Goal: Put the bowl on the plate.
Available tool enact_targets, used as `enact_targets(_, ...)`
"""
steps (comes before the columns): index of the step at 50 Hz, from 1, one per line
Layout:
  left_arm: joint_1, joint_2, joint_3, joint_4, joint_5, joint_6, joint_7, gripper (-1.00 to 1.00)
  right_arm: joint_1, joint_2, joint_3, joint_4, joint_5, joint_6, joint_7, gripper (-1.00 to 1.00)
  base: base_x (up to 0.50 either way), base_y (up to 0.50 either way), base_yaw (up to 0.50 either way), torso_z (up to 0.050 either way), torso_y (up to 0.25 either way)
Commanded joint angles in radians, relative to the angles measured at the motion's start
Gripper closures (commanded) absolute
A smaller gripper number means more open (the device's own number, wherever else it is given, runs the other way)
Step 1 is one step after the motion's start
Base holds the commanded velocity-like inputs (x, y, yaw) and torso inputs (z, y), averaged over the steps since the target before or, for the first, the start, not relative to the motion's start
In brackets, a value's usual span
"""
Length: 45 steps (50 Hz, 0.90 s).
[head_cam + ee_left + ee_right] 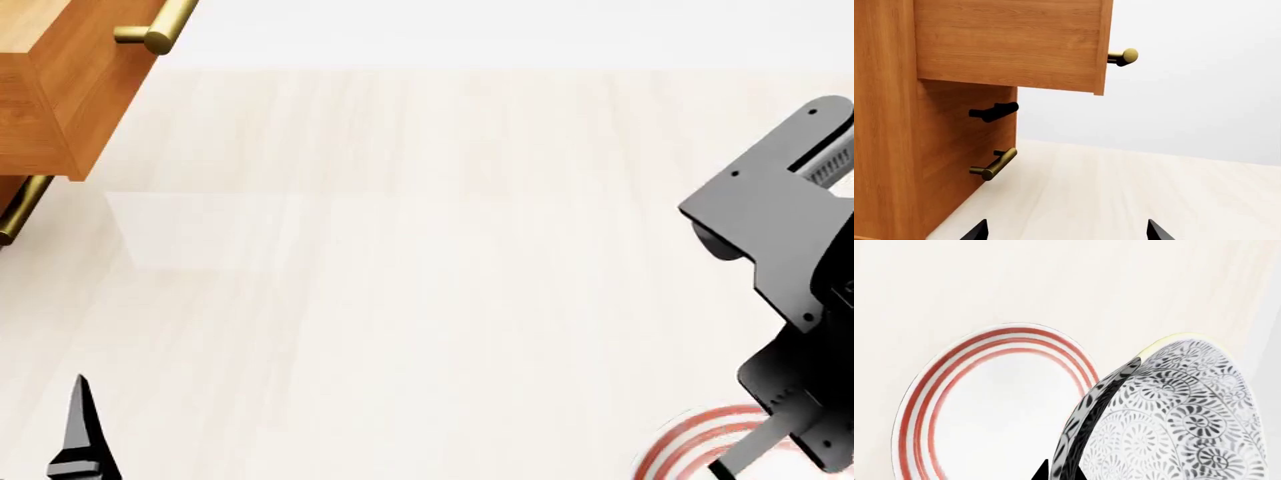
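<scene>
Grey-patterned bowl overlaps the flat red-ringed plate.

plate on the table, bowl just beside it, drawer cabinet far left

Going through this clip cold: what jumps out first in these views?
In the right wrist view, the grey floral-patterned bowl fills the foreground, its rim pinched at the right end effector, beside the red-ringed plate lying on the pale surface. The left wrist view is dominated by a wooden cabinet with its top drawer pulled open and brass handles. In the head view only a sliver of the plate shows, beneath the right arm.
</scene>
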Motion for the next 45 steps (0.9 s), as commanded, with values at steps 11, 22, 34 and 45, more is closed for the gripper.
enact_targets(11,0.002,-0.005,0.004,0.013,-0.004,-0.006,-0.007,-1.0,0.003,0.088,-0.051,-0.127,0.105,-0.048,0.125,1.0,0.0,0.0,0.0,0.0,0.0)
enact_targets(22,0.003,-0.006,0.003,0.006,-0.003,0.001,-0.009,-1.0,-0.013,0.097,-0.069,-0.165,0.114,-0.07,0.127,1.0,0.0,0.0,0.0,0.0,0.0)
enact_targets(34,-0.001,-0.006,0.005,-0.006,-0.002,0.008,-0.007,-1.0,-0.027,0.109,-0.085,-0.191,0.104,-0.075,0.112,1.0,0.0,0.0,0.0,0.0,0.002)
enact_targets(45,0.004,-0.012,0.004,0.008,-0.006,0.003,-0.012,-1.0,-0.042,0.11,-0.094,-0.21,0.093,-0.09,0.098,1.0,0.0,0.0,0.0,0.0,0.0)
